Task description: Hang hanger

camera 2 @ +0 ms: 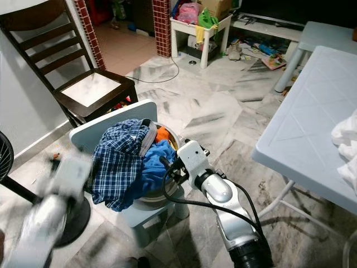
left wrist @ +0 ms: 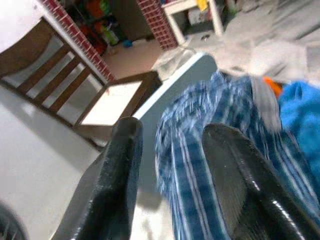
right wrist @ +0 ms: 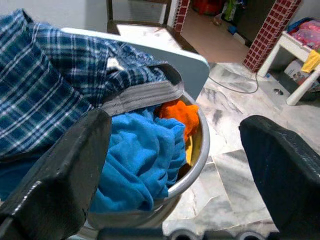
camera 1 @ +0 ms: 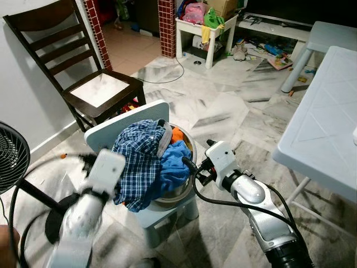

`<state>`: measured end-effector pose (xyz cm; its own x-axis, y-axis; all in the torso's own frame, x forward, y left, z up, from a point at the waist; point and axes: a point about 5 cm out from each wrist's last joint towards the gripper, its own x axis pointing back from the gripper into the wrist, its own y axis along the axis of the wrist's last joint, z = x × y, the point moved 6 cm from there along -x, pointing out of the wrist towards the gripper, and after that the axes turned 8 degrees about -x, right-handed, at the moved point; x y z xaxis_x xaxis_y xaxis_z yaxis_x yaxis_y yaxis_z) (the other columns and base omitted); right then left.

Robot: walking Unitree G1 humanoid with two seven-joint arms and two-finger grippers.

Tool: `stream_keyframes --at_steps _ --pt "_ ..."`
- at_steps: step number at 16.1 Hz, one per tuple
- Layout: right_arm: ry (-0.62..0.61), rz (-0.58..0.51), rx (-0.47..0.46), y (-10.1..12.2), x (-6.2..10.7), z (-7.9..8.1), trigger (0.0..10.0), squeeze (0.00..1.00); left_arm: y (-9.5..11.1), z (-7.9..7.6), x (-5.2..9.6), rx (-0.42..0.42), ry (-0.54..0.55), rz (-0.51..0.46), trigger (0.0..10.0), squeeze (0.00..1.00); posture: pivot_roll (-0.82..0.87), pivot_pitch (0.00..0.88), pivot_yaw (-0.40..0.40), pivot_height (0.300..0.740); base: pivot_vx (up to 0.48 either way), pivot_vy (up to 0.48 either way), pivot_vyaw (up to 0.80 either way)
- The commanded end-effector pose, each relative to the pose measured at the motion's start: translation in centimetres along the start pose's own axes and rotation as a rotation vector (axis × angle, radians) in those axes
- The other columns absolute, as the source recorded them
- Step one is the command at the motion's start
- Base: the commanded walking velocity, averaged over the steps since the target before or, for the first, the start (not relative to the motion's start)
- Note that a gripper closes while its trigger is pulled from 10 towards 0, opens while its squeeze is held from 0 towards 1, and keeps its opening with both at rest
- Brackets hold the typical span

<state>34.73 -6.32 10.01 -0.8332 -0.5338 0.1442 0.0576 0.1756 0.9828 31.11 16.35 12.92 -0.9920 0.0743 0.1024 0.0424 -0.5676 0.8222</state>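
Small pale-blue plastic chair (camera 1: 120,124) in the middle of the marble floor (camera 1: 223,111), carrying a metal basin (right wrist: 199,150) on its seat, basin packed with laundry. Blue plaid shirt (camera 1: 136,162) is draped over the basin's left rim and hangs down past the seat's front edge; blue cloth (right wrist: 142,160) sits in the basin's centre, orange cloth (right wrist: 180,114) toward the back rim, grey waistband-like strip (right wrist: 145,97) lies across the top between plaid and orange. Left gripper (left wrist: 172,165) is at the chair's left side, just beside the hanging plaid shirt, fingers (left wrist: 117,175) apart with nothing between them; arm is motion-blurred in the head views. Right gripper (right wrist: 175,170) is at the basin's right rim, close to the blue cloth, fingers (right wrist: 65,170) spread wide, empty. No hanger can be made out; can't tell whether one is buried in the clothes. Dark wooden chair (camera 1: 61,50) stands against the wall at the floor's back left, black fan (camera 1: 11,156) at the left edge, white plastic table (camera 1: 326,117) along the right edge, white cloth (camera 2: 347,142) on that table's right edge. Small white side table (camera 1: 203,30) with clutter at the back.
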Motion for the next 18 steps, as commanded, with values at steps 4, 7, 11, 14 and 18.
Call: stream_keyframes --at_steps 4,7,11,14,18 --pt "-0.002 -0.009 0.017 0.3 0.4 0.0 10.0 0.00 -1.8 -1.2 -6.0 0.013 -0.087 0.062 10.0 1.00 -0.04 0.081 0.036 0.740 0.000 0.000 0.00" --pt "-0.028 -0.005 0.023 0.3 1.0 -0.6 10.0 0.00 -2.3 -1.5 -8.4 0.053 -0.108 0.096 10.0 1.00 -0.09 0.092 0.052 0.740 0.000 0.000 0.00" --pt "-0.059 0.006 0.031 0.1 2.3 -1.3 10.0 0.00 -4.6 -3.6 -9.9 0.100 -0.211 0.216 10.0 1.00 -0.12 0.103 0.067 0.740 0.000 0.000 0.00" --pt "-0.060 0.009 0.032 0.2 2.4 -1.2 10.0 0.00 -6.4 -5.6 -9.2 0.104 -0.303 0.264 4.2 1.00 -0.13 0.105 0.068 0.740 0.000 0.000 0.00" --pt "-0.051 0.010 0.029 0.3 2.0 -0.9 10.0 0.00 -7.6 -5.9 -8.5 0.119 -0.293 0.266 0.0 0.00 -0.10 0.101 0.060 0.740 0.000 0.000 0.00"
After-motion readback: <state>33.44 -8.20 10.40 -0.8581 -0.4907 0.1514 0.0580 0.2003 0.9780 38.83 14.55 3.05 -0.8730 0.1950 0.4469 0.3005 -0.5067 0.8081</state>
